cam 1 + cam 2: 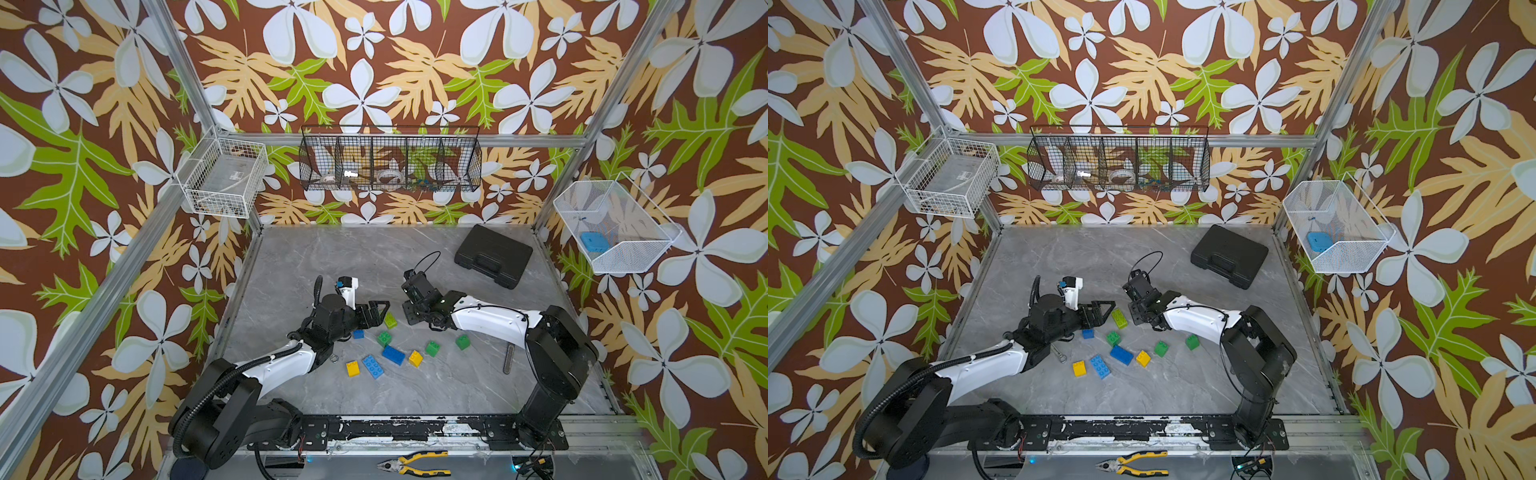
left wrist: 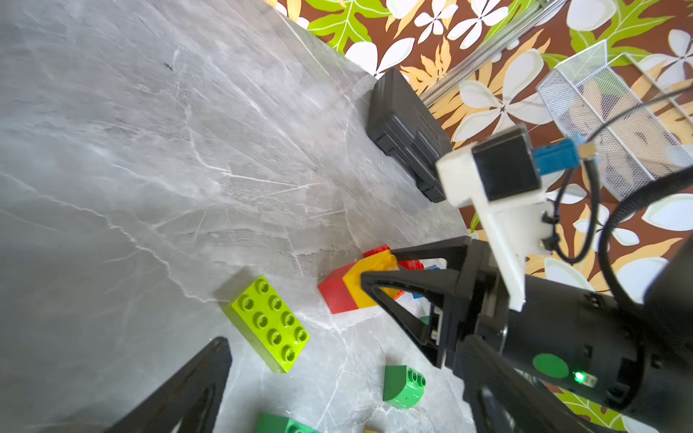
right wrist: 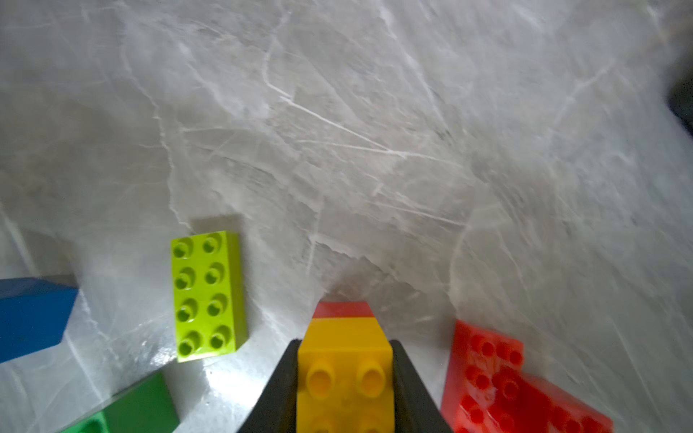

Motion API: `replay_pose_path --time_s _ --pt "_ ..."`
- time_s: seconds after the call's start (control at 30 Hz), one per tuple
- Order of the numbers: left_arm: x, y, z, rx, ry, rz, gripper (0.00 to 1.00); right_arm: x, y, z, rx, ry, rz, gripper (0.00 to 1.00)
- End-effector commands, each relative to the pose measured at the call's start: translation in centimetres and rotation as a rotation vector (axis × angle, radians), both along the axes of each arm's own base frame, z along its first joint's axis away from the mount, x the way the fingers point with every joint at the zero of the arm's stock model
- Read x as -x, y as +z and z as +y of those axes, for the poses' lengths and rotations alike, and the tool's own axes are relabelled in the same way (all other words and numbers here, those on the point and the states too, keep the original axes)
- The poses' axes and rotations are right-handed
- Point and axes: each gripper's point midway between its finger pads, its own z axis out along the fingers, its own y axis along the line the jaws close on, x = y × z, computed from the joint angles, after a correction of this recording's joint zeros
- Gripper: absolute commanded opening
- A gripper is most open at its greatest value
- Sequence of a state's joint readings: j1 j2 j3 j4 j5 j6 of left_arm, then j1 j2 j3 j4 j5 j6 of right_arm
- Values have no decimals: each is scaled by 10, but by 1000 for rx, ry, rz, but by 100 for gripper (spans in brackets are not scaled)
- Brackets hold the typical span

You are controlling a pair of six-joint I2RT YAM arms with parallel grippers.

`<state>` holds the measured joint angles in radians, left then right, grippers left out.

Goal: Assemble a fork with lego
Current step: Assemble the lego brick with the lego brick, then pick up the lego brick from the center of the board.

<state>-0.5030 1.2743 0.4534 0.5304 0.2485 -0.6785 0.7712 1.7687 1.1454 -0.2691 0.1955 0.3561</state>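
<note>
My right gripper [image 3: 345, 345] is shut on a yellow brick [image 3: 345, 371] that has a red brick [image 3: 343, 309] joined to its far end; the pair hangs just above the table. The left wrist view shows that same grip, with the yellow brick [image 2: 369, 275] between black fingers. A lime 2x4 brick [image 2: 268, 324] lies studs up on the table, beyond and below my left gripper's [image 2: 345, 397] wide-open fingers, touched by neither. In both top views the left gripper [image 1: 376, 318] sits beside the lime brick [image 1: 390, 320], and the right gripper [image 1: 409, 313] is just to its right. A red studded piece [image 3: 502, 382] lies beside the held stack.
Several loose bricks lie nearer the front: blue [image 1: 393, 354], light blue [image 1: 372, 366], yellow [image 1: 353, 368] and green [image 1: 432, 348]. A black case [image 1: 492, 255] sits at the back right. A metal strip [image 1: 508, 359] lies by the right arm, and a white mesh basket [image 1: 631, 257] hangs on the right wall.
</note>
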Motion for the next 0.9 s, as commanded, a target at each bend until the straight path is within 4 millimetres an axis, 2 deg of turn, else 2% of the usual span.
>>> replay_pose_path --time_s 0.0,0.1,0.13,0.2,0.3,0.37,0.47,0.5,0.6,0.73,0.77,0.87 --pt "-1 6 3 6 9 -19 97 4 -6 15 5 114 28 0" --pt "0 5 7 -2 22 -19 97 0 -6 11 33 106 17 0" --pt "1 5 8 -5 25 -17 97 0 -6 10 37 102 14 3" --pt "1 5 10 -7 32 -18 97 -1 -2 12 26 102 5 23" --pt "1 5 10 -6 33 -19 97 -4 4 17 -4 103 -4 63" --pt "1 5 10 -6 32 -19 97 -8 12 21 -24 96 -21 80" --pt "1 7 8 -13 25 -13 98 -16 30 22 -46 70 -76 97" --pt "0 8 6 -19 14 -8 99 -20 37 19 -49 56 -105 100" --pt "-1 10 8 -48 23 15 100 -26 57 14 -82 23 -202 99" --pt "1 20 20 -56 75 0 100 -21 69 19 -122 55 -259 98" --pt "3 24 25 -41 102 -20 100 -20 67 19 -98 58 -245 97" --pt "11 35 33 10 131 -58 100 -18 69 29 -51 90 -199 84"
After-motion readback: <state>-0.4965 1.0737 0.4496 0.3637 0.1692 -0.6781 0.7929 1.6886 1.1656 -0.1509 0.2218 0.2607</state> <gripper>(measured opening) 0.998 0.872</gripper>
